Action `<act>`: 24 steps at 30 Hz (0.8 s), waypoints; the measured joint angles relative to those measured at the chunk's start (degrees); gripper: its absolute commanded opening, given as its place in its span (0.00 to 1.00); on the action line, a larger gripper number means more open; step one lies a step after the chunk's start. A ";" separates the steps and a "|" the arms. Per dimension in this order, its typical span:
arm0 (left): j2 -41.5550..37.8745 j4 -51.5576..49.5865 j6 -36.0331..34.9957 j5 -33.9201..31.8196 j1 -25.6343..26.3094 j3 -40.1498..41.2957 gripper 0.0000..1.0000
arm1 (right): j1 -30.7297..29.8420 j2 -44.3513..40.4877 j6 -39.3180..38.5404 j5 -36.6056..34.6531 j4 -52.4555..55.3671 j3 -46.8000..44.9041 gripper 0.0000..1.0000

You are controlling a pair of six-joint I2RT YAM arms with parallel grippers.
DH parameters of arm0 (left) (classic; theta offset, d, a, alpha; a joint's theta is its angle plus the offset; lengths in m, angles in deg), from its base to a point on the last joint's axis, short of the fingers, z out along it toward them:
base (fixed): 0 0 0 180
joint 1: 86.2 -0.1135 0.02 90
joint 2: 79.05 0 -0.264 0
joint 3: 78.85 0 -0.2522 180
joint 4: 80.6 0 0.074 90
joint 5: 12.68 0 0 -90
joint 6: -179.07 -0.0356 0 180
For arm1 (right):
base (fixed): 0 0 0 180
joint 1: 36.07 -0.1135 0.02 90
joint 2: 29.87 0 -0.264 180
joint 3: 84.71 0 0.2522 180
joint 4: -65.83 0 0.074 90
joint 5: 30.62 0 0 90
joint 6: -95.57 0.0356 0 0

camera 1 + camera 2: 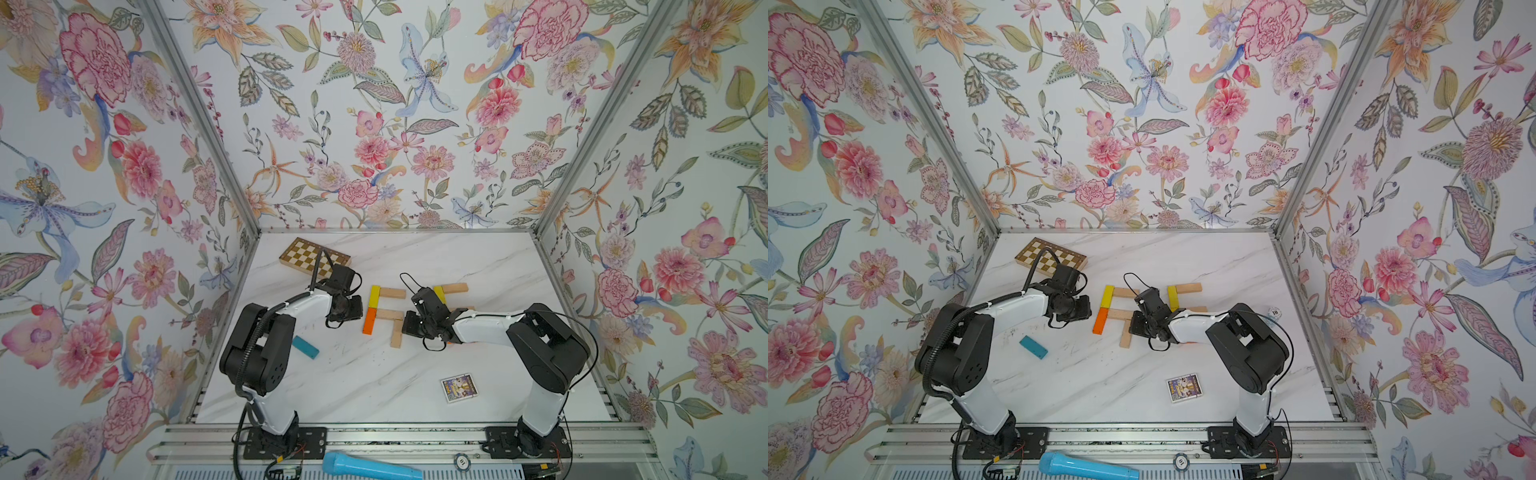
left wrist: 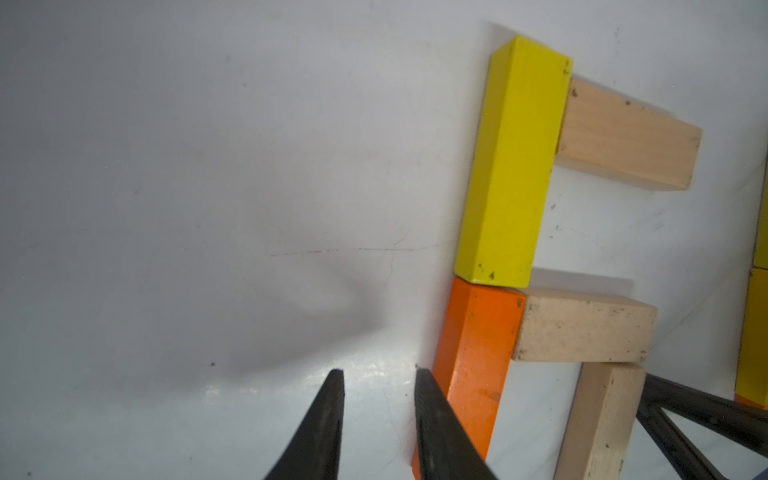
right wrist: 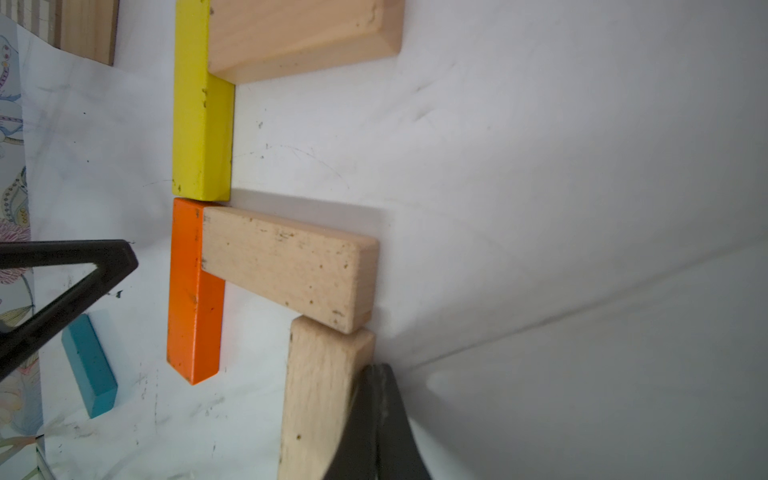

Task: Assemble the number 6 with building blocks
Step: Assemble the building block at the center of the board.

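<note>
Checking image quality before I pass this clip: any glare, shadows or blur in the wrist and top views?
Left wrist view: a soft shadow on the table beside the orange block, glare near the left hand. Right wrist view: the beige block by the right hand is sharp. Both top views: evenly lit, slightly soft, floral walls stretched by the wide lens.

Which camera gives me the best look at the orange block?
Right wrist: the orange block shows whole and close. In the left wrist view, the left pincer covers part of it. Both top views show it whole but small.
</note>
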 measured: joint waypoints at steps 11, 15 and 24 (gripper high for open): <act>-1.25 -1.38 -0.04 -0.74 0.00 0.13 0.56 | 0.02 -0.24 -0.28 -0.39 0.07 -0.09 0.07; -4.79 -3.82 1.79 -3.13 0.00 0.13 0.81 | 0.11 -3.13 -1.70 -2.03 0.59 -2.10 0.16; -23.47 -13.20 14.49 -12.28 -1.44 2.75 0.88 | 1.92 -17.25 -6.34 -5.62 1.05 -7.65 0.30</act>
